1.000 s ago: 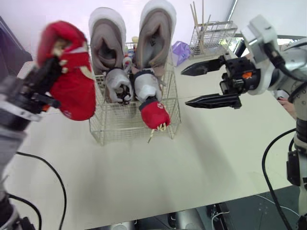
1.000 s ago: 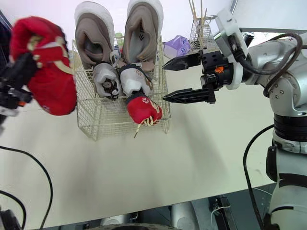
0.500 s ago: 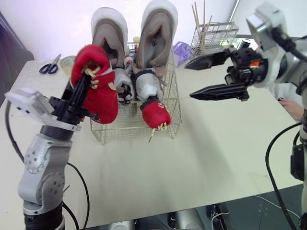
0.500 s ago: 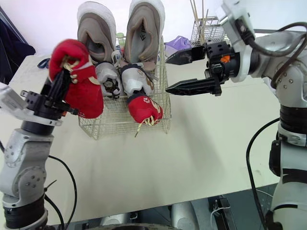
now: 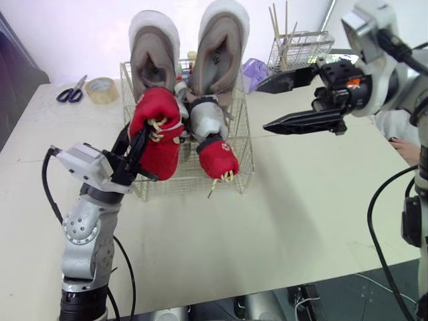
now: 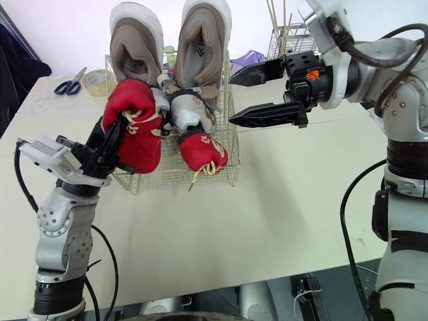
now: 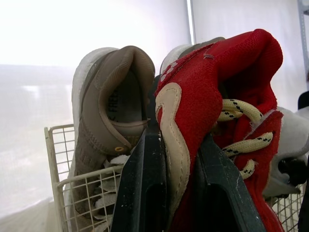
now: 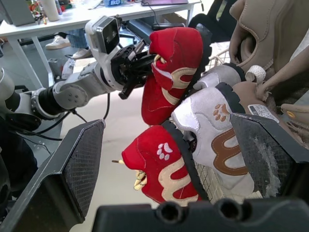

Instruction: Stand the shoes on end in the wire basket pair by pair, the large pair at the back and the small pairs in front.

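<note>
Cream table point(image 5: 287, 207): wire basket point(image 5: 243, 148) holds tan shoes point(image 5: 224, 47) at back, grey shoes point(image 5: 202, 122) and one red shoe point(image 5: 219, 158) in front. Left gripper point(image 5: 139, 142) clamps a second red shoe point(image 5: 162, 130); right gripper point(image 5: 261, 107) hangs open.

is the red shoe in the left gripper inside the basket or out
Out: the left gripper holds the red shoe at the basket's front left corner.

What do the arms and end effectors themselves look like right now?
The left arm and right arm are silver-grey jointed casings, each with a white camera box at the wrist and black cables. The right arm carries an orange mark near its wrist. The left end effector and right end effector each have two long, tapering black fingers; the right's pads are mesh-textured.
</note>
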Robot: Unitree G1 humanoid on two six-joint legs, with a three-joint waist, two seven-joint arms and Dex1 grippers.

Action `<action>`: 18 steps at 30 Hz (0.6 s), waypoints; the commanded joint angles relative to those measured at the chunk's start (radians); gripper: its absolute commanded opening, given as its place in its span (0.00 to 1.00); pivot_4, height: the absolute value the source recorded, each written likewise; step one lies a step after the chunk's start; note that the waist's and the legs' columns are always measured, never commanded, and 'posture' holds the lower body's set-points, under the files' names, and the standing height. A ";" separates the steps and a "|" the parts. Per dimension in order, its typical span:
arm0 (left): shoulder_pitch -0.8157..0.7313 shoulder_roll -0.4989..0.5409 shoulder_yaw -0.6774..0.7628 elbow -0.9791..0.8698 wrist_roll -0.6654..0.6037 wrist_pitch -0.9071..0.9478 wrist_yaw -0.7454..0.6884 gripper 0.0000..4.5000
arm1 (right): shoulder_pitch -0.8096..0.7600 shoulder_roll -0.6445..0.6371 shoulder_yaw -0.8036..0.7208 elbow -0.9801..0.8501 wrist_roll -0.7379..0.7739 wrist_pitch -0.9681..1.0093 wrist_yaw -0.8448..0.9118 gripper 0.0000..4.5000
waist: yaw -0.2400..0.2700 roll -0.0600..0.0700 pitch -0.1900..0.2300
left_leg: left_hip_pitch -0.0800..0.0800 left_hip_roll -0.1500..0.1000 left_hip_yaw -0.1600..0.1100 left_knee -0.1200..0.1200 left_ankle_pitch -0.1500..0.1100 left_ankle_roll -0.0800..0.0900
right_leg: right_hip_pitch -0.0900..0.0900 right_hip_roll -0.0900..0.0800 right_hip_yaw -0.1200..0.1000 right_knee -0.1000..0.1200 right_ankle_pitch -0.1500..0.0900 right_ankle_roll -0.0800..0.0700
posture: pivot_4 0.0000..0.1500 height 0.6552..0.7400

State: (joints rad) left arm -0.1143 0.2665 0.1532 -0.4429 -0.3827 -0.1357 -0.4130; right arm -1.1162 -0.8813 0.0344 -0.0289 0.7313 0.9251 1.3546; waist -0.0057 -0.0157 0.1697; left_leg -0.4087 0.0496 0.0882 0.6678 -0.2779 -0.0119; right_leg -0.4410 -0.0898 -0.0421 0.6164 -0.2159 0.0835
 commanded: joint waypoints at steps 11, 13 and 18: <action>0.051 -0.033 -0.060 0.154 0.095 -0.198 -0.057 0.01 | -0.009 -0.013 -0.056 -0.054 0.040 0.027 -0.031 1.00 | -0.001 0.001 -0.001 | 0.001 0.000 0.000 0.000 0.000 0.000 | 0.001 0.000 0.000 0.000 0.000 0.000 | 1.00 1.00; 0.070 -0.048 -0.059 0.206 0.094 -0.232 -0.058 0.01 | -0.011 -0.009 -0.057 -0.054 0.046 0.027 -0.033 1.00 | -0.002 0.002 -0.002 | 0.001 0.000 0.000 0.000 0.000 0.000 | 0.001 0.000 0.000 0.000 0.000 0.000 | 1.00 1.00; 0.077 -0.050 -0.047 0.311 0.120 -0.323 -0.056 0.01 | -0.011 -0.003 -0.054 -0.046 0.048 0.018 -0.038 1.00 | -0.003 0.005 -0.005 | 0.002 0.000 0.000 0.000 0.000 0.000 | 0.002 0.000 0.000 0.000 0.000 0.000 | 1.00 1.00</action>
State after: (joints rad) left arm -0.0886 0.2074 0.1277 -0.2152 -0.3095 -0.4662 -0.4470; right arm -1.1115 -0.8812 0.0228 -0.0565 0.7662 0.9531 1.3198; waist -0.0085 -0.0108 0.1645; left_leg -0.4063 0.0499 0.0882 0.6677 -0.2782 -0.0114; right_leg -0.4387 -0.0898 -0.0421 0.6164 -0.2158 0.0836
